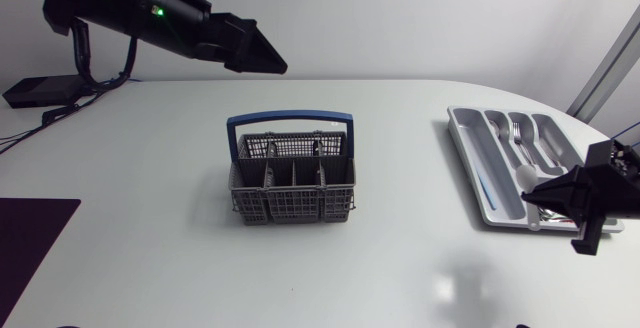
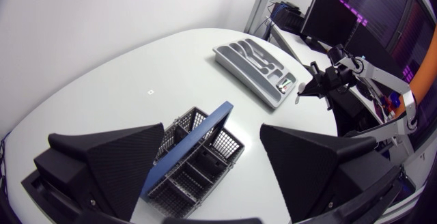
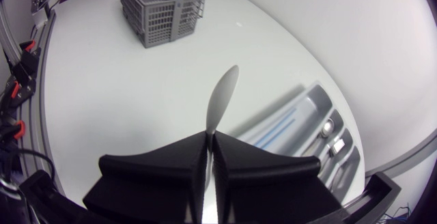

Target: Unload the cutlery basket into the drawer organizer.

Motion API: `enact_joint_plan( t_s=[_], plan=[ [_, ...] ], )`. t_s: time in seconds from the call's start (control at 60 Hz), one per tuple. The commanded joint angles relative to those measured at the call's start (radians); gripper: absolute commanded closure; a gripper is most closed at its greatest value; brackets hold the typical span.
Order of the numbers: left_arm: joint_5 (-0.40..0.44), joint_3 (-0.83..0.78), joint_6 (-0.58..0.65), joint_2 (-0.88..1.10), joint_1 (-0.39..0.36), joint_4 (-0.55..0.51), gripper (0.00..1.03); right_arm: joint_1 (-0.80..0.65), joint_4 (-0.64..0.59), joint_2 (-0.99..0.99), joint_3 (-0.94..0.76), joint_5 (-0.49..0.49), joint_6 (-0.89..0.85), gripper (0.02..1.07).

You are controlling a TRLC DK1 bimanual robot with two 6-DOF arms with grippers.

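The right claw (image 3: 208,136) grasps a white utensil (image 3: 222,101) over the organizer's (image 1: 470,158) near end. The left claw (image 2: 212,134) hangs released, above the basket (image 1: 290,183).

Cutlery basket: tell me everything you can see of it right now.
The cutlery basket is a grey, plastic-looking box with grid-mesh walls. Dividers split it into a row of small compartments along one long side and a wider section along the other. A blue handle arches over it from side to side. It stands upright near the middle of the white table, apart from everything else; only the table touches it. No cutlery shows in any compartment, as far as these views reveal.
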Motion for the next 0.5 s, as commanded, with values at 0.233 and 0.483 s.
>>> enact_joint_plan(
  t_s=[0.233, 0.483],
  plan=[
    [-0.028, -0.105, 0.051, -0.032, 0.081, 0.001, 0.04, -0.226, 0.092, 0.285, 0.174, 0.022, -0.275, 1.0],
    [-0.06, -0.177, 0.083, -0.067, 0.123, 0.019, 0.04, -0.236, 0.368, 0.373, 0.137, 0.145, -0.325, 1.0]
  ],
)
